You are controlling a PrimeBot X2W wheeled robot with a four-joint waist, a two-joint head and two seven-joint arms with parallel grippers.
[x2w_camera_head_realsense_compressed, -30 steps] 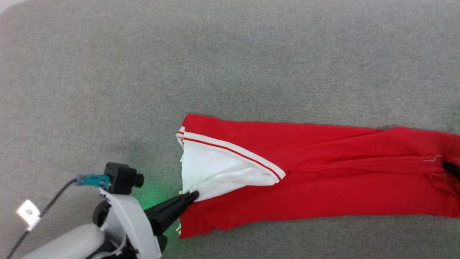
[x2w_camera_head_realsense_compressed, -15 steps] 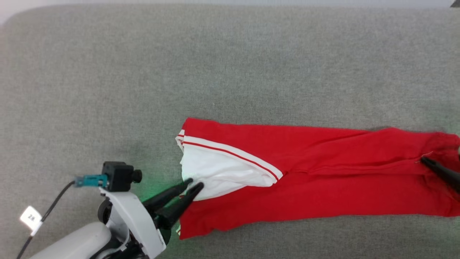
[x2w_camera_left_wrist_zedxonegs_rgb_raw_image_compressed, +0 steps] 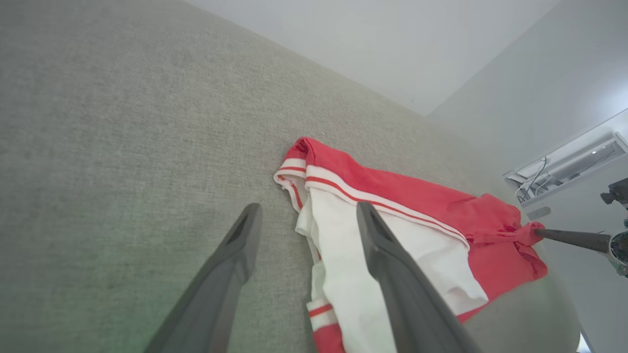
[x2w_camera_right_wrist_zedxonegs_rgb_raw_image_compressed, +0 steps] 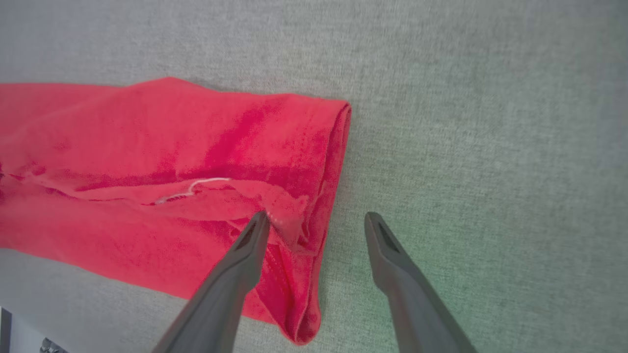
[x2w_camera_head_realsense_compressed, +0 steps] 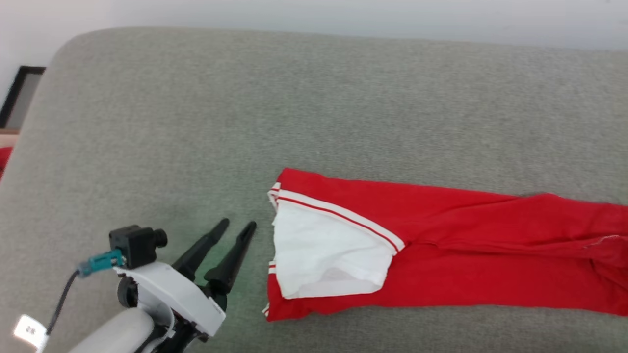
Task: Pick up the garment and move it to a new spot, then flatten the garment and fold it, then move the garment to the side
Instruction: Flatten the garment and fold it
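Note:
The garment (x2w_camera_head_realsense_compressed: 466,245) lies as a long red strip, folded lengthwise, on the grey cushion (x2w_camera_head_realsense_compressed: 196,122). Its white sleeve (x2w_camera_head_realsense_compressed: 324,250) with striped trim is at the left end. My left gripper (x2w_camera_head_realsense_compressed: 238,224) stands open just left of that sleeve, apart from it. In the left wrist view the open left gripper (x2w_camera_left_wrist_zedxonegs_rgb_raw_image_compressed: 308,208) hovers over the sleeve's edge of the garment (x2w_camera_left_wrist_zedxonegs_rgb_raw_image_compressed: 392,186). In the right wrist view my right gripper (x2w_camera_right_wrist_zedxonegs_rgb_raw_image_compressed: 315,215) is open at the garment's (x2w_camera_right_wrist_zedxonegs_rgb_raw_image_compressed: 171,147) other end, one finger over the red hem and one over bare cushion.
The cushion's rounded corner (x2w_camera_head_realsense_compressed: 64,44) is at the upper left, with a pale wall behind. A dark frame (x2w_camera_head_realsense_compressed: 19,88) stands past the left edge. Bare grey cushion spreads above and left of the garment. A wall unit (x2w_camera_left_wrist_zedxonegs_rgb_raw_image_compressed: 569,164) shows far right in the left wrist view.
Both grippers have opened and let go of the garment. The left one has drawn back to the left of the sleeve, which now lies flatter. The head camera has tilted up.

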